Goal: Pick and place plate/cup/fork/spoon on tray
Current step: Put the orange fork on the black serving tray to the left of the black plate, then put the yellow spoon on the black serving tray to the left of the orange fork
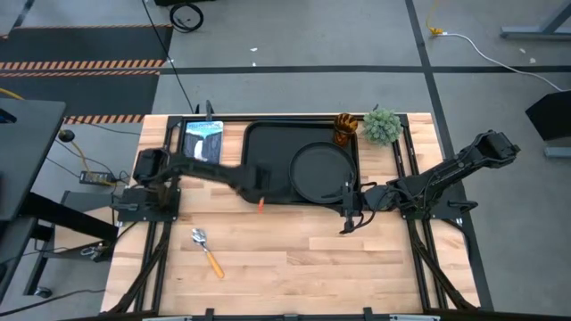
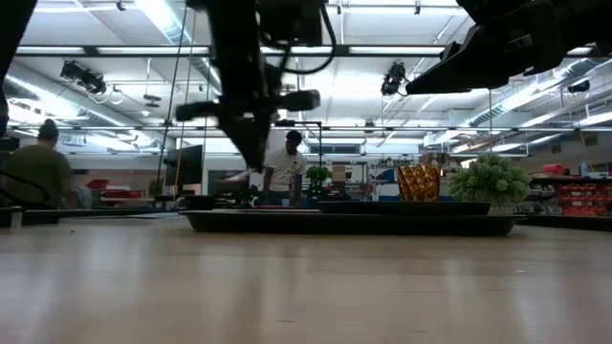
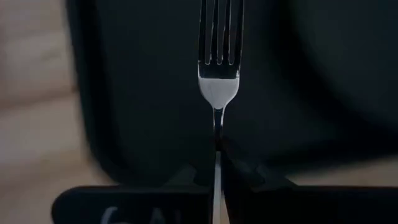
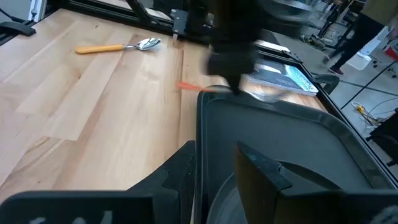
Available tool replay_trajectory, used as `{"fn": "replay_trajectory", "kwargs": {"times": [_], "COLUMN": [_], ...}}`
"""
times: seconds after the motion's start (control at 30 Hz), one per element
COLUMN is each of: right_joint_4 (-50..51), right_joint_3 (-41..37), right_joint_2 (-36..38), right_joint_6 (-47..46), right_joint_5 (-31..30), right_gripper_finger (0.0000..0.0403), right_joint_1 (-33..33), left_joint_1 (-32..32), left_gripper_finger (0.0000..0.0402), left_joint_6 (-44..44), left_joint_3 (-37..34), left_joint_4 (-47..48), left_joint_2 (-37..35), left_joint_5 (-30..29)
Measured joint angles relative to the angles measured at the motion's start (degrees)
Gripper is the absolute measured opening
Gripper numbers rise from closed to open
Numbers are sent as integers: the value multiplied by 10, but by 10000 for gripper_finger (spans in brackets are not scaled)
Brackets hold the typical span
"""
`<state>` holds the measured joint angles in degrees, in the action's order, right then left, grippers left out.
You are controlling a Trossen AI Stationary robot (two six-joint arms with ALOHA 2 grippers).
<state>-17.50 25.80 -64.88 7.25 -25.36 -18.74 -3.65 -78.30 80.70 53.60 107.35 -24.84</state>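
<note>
The black tray (image 1: 268,143) lies at the table's far middle. The round black plate (image 1: 323,171) rests on its right part. The amber cup (image 1: 345,129) stands at the tray's far right corner, beside a green plant (image 1: 382,125). The spoon (image 1: 207,251) lies on the wood near the front left. My left gripper (image 1: 259,187) is over the tray's near left part, shut on the fork (image 3: 219,74). My right gripper (image 1: 347,214) is open at the tray's near right corner. Its fingers (image 4: 261,168) are well above the tray's near rim (image 4: 200,124). My left gripper pinches the fork's thin neck (image 3: 217,127) between its two fingers, just behind the silver head. The fingers point down from above and lie across the fork. The fork is about level, with the tines (image 3: 220,31) over the tray and the orange handle (image 1: 260,206) sticking out toward the near edge. My right gripper: its fingers do not touch the tray's rim.
A tablet-like flat object (image 1: 202,141) lies left of the tray. The arm bases stand at the table's left (image 1: 143,192) and right (image 1: 428,201) sides. Bare wood spans the near half of the table around the spoon. A person (image 2: 285,172) stands in the room behind.
</note>
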Motion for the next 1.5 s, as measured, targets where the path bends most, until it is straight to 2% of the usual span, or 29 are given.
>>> {"fn": "replay_trajectory", "kwargs": {"times": [0.13, 0.27, 0.47, 0.63, 0.83, 1.13, 1.27, 1.5], "right_joint_4": [0, 0, -14, -18, -22, -23, -21, -17], "right_joint_3": [0, 0, 0, 0, 0, 0, 0, 0], "right_joint_2": [0, 0, 0, 0, 0, 0, 0, 0], "right_joint_6": [0, 3, 4, 4, 4, 4, 4, 2], "right_joint_5": [0, 0, 0, 0, 0, 12, 12, 10], "right_gripper_finger": [112, 112, 112, 112, 112, 112, 112, 112], "right_joint_1": [0, 0, 1, 1, 1, 1, 1, 1], "left_joint_1": [70, 120, 157, 174, 177, 175, 169, 85], "left_gripper_finger": [16, 16, 16, 16, 25, 105, 127, 127], "left_joint_6": [65, 101, 128, 135, 137, 161, 171, 174], "left_joint_3": [0, 1, 0, 0, 0, 1, 0, 1], "left_joint_4": [-64, -98, -108, -133, -141, -132, -92, -22], "left_joint_2": [3, 16, 60, 86, 97, 81, 53, 19], "left_joint_5": [2, 32, 85, 106, 106, 109, 123, 142]}}
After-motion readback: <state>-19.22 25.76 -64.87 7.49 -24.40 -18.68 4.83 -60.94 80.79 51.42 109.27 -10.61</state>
